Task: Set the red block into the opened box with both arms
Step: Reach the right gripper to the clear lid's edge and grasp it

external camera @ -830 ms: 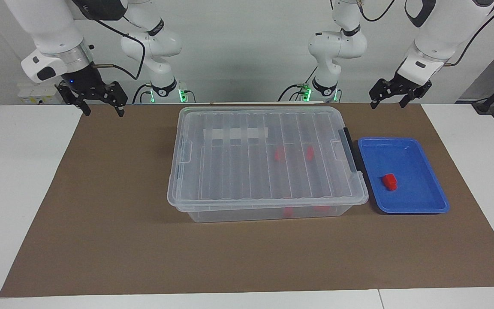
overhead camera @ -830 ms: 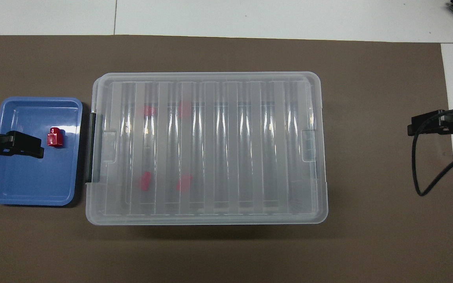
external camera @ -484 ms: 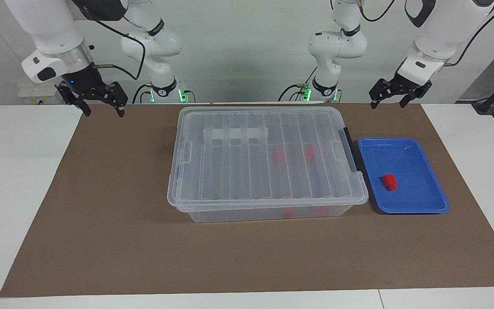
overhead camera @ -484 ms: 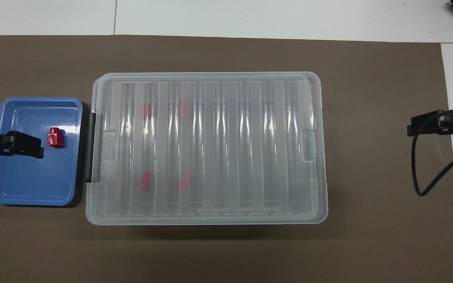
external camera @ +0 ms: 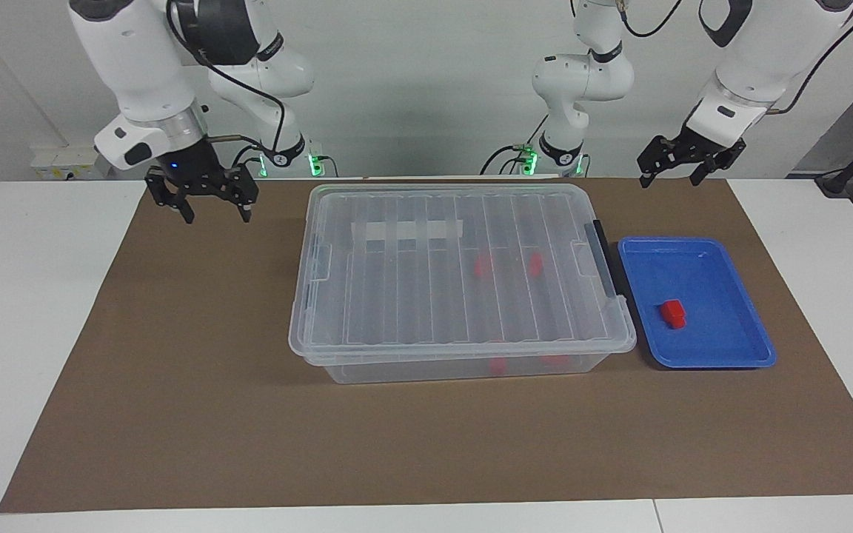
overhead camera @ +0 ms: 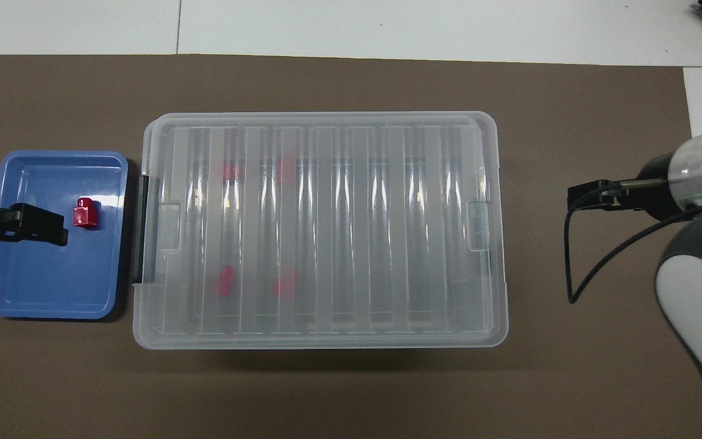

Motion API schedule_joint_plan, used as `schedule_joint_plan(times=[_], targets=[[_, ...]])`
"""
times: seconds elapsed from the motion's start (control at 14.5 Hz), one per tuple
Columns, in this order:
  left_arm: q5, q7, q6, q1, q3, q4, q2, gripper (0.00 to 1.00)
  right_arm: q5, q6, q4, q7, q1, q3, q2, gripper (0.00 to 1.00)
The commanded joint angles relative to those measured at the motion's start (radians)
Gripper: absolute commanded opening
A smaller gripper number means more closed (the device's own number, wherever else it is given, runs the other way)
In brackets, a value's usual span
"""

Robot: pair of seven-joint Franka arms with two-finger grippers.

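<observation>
White walls back a desk [external camera: 41, 311] spread with a brown mat [external camera: 197, 385]. From the facing camera, the box [external camera: 456, 281] sits mid-mat, lid on; beside it, toward the left arm's end, a blue tray [external camera: 723, 355] holds the red block [external camera: 672, 313]. Right jaws [external camera: 209, 208] hang open and empty over the mat; left jaws [external camera: 682, 172] wait open, empty. From overhead, the block [overhead camera: 85, 214] lies in the tray [overhead camera: 40, 299] beside the box [overhead camera: 320, 228].
</observation>
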Motion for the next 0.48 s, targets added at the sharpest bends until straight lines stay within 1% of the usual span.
schedule_joint_plan(times=[0.0,0.21,0.41], targets=[[0.0,0.003,-0.013,0.004,0.003,-0.014,-0.021,1.0,0.002,0.103,-0.108,0.068,0.068,0.003,-0.022,1.0],[0.0,0.003,-0.013,0.004,0.001,-0.014,-0.021,1.0,0.004,0.233,-0.193,0.108,0.119,0.003,-0.001,1.0],[0.0,0.003,-0.012,0.004,0.003,-0.014,-0.021,1.0,0.004,0.25,-0.207,0.109,0.14,0.003,0.035,1.0]])
